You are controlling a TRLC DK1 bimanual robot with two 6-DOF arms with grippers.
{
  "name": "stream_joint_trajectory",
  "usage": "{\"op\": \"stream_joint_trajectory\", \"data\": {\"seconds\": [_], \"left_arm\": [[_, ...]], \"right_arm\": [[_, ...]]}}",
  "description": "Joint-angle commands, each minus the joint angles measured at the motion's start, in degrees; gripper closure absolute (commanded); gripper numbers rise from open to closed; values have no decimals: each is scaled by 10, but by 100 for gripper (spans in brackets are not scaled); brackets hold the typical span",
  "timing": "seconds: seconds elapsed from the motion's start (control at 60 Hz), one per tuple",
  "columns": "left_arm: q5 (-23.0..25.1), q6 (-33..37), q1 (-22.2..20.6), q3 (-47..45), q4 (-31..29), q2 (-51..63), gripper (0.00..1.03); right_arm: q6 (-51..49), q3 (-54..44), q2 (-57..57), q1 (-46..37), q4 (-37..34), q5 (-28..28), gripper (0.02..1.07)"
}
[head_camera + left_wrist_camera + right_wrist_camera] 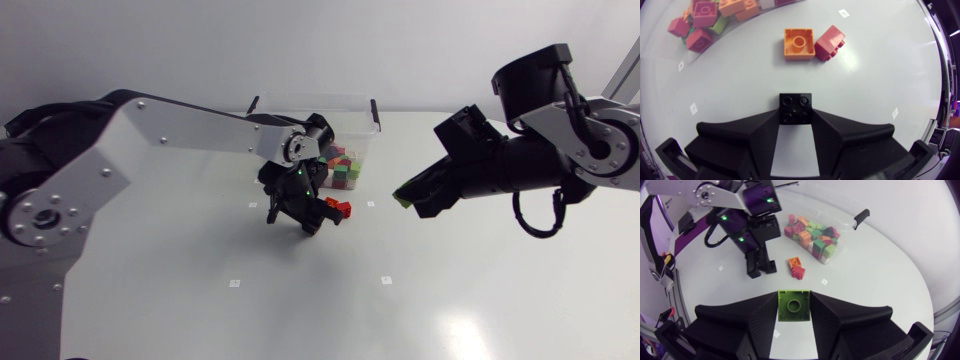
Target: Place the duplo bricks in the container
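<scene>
Left claw pinching black brick, right claw pinching green brick, orange brick and red brick loose beside container

Seen from above, clock centred on left gripper, orange brick and red brick close at 1 to 2 o'clock, right gripper farther at 3 o'clock, bare gap between, container barring 12 to 1 o'clock, left arm at 10 o'clock, open table 4 to 8 o'clock.
</scene>
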Motion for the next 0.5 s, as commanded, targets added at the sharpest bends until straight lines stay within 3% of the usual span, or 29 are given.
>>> {"op": "stream_joint_trajectory", "data": {"seconds": [0.0, 0.233, 0.483], "left_arm": [[3, -14, 9, -42, 12, -69, 73], [3, -13, 19, -113, 55, -195, 73], [3, -14, 32, -101, 81, -249, 73]], "right_arm": [[29, 29, 35, -1, 25, -2, 76], [71, 112, 132, 12, 85, 0, 76], [99, 213, 232, 24, 118, 18, 76]]}}
